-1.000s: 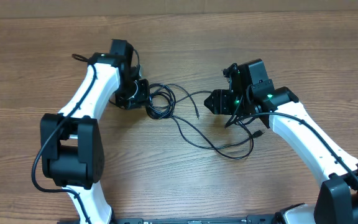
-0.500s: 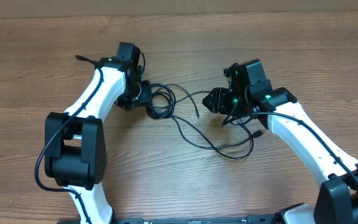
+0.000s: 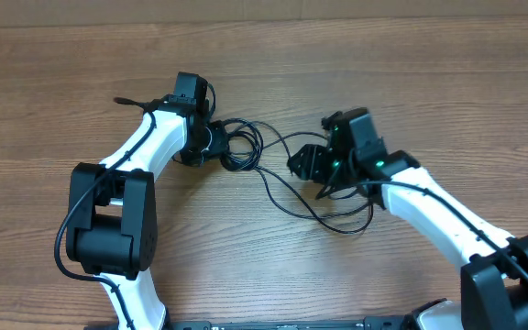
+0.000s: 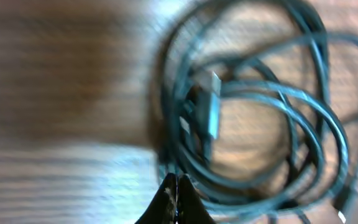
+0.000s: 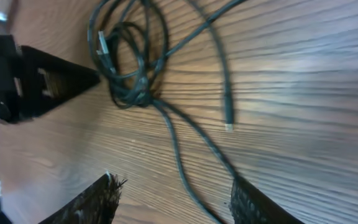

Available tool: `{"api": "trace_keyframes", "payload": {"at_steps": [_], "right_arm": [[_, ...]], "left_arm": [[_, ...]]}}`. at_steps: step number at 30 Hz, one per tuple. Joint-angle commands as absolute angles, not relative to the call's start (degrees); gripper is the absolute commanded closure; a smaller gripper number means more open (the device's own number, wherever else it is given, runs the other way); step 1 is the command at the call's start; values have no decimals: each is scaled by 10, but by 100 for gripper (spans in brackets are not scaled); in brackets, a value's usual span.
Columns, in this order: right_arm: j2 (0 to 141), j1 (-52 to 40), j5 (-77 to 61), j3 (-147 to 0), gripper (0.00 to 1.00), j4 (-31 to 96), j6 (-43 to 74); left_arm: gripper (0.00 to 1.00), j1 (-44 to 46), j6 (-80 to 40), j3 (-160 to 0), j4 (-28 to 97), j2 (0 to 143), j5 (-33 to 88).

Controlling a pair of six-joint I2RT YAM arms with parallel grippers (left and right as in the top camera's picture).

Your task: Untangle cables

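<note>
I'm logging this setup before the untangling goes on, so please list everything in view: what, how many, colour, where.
table: one, brown wood grain, under everything.
cables: one tangle, number of cords unclear, black; coiled at the left gripper, loose strands running towards the right arm.
plug in the coil: one, silver-tipped, inside the loops.
free plug end: one, light-tipped, lying apart from the coil.
left arm: one, white with black joints.
right arm: one, white with black joints.
left gripper: black, shut at the coil's edge.
right gripper: black, open above a loose strand.
</note>
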State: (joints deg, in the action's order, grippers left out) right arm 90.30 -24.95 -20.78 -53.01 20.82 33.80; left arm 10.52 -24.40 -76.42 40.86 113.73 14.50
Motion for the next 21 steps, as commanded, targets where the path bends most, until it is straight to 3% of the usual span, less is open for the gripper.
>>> {"api": "trace_keyframes", "payload": {"at_steps": [1, 5, 8, 11, 13, 15, 21], "right_arm": [[905, -276, -211, -510, 44, 171, 390], [906, -307, -190, -505, 49, 159, 391], [906, -330, -158, -505, 50, 160, 393], [906, -349, -131, -505, 44, 159, 392], [906, -355, -104, -505, 32, 159, 392], [906, -361, -75, -505, 28, 159, 392], [907, -363, -48, -505, 28, 151, 392]], "left_arm": [[96, 109, -221, -762, 430, 1125, 254], [96, 109, -221, -762, 433, 1125, 324], [96, 108, -223, -762, 397, 1125, 310], [70, 108, -262, -762, 371, 1125, 259], [52, 108, -284, -762, 367, 1125, 212], [43, 109, -295, -762, 360, 1125, 170], [57, 108, -294, -762, 340, 1125, 96]]}}
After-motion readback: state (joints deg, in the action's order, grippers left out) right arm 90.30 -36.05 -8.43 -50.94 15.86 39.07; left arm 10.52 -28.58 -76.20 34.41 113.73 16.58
